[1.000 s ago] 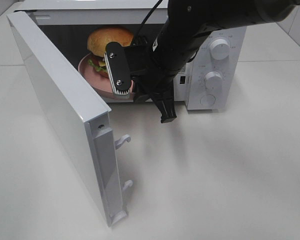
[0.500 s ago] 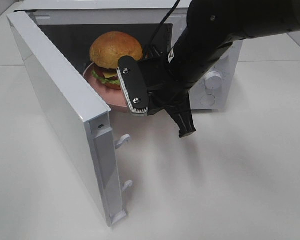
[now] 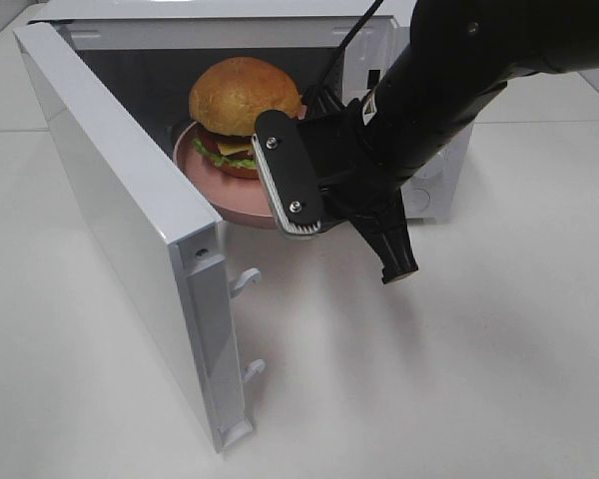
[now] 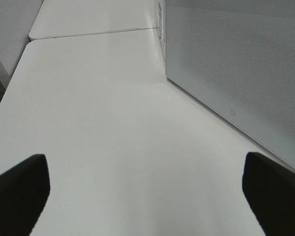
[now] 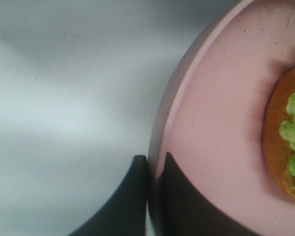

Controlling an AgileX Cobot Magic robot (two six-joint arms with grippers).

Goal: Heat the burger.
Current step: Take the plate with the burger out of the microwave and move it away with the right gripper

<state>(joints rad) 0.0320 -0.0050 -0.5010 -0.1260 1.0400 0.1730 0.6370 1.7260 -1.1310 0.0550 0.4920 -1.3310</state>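
The burger, with an orange-brown bun, green lettuce and dark filling, sits on a round pink plate in the mouth of the open white microwave. The plate's near edge reaches out past the microwave's front. My right gripper comes in from the right and is shut on that near rim. In the right wrist view its two dark fingertips pinch the plate's rim, with the burger at the edge of the picture. My left gripper stands open over bare table, holding nothing.
The microwave door swings wide open toward the front left, its latch hooks sticking out. My right arm covers most of the control panel. The left wrist view shows the door's outer face beside the white table.
My right gripper has drawn the plate and burger to the right and toward the front of the microwave. The left gripper has stayed open.
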